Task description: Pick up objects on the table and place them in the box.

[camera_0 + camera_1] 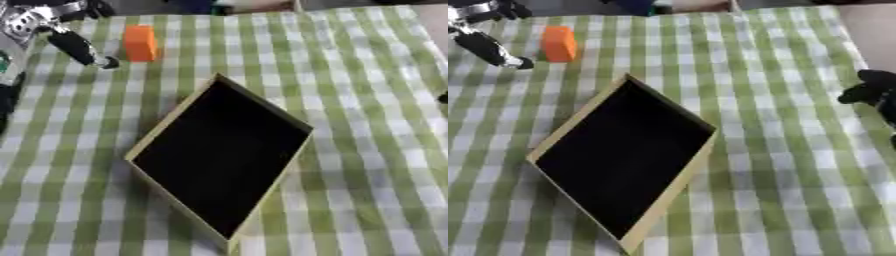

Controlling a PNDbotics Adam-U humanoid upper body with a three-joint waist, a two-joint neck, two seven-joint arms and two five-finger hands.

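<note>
Nearest, box (219,160) sits empty; orange block (140,43) stands upright just right of left hand (77,46), fingers extended, holding nothing; right hand (872,90) far, state unclear.

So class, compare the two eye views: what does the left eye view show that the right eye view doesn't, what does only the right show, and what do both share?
Only the left eye view shows more of the silver and black left arm above the hand. Only the right eye view shows the right hand clearly, at the right edge; the left view catches just a dark sliver there. Both share the left hand beside the orange block, the empty box and the checked cloth.
</note>
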